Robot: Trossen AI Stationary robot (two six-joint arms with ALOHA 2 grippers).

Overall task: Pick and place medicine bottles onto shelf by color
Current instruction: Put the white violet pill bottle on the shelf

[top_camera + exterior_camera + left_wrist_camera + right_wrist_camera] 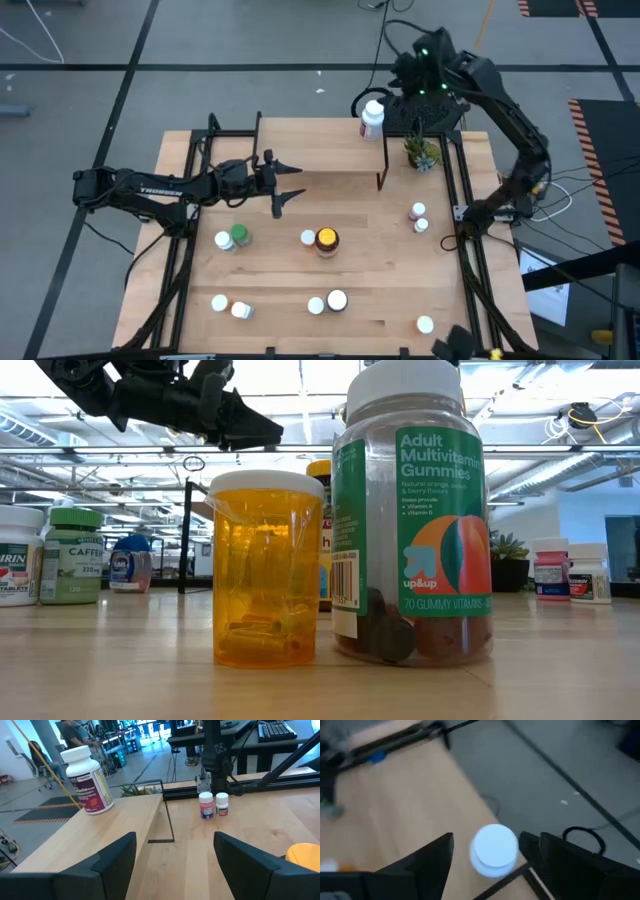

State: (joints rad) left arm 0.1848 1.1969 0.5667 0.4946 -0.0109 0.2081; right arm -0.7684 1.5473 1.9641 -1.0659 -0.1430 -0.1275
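- Near edge of the light-wood worktop [380, 260]: a white-capped bottle [425, 324] toward the right corner; two white-capped bottles [219, 303] toward the left corner.
- Also near that edge, at mid-width: a translucent orange pill vial with a white cap [265, 568], and just beside it a clear gummy-vitamin jar with a green label [412, 510]. Whether they touch cannot be told.
- Centre of the worktop: an amber bottle with a yellow cap [326, 240]; left of it a green bottle [239, 235] just beside a white one.
- Right edge, about halfway back: two small white-capped bottles, one pink, the other white with a dark-and-red label, standing side by side.
- Left claw [290, 183] hangs above the worktop's left-centre, fingers apart, holding nothing.
- Far edge: the low light-wood shelf on thin black legs [320, 145]. A white bottle with a white cap and a maroon-and-yellow label [87, 779] stands upright at its far right corner.
- Right claw [492, 851] sits over that bottle's cap, fingers apart on either side of it, not clamped.
- A small green potted plant [422, 152] stands just off the shelf's right end.
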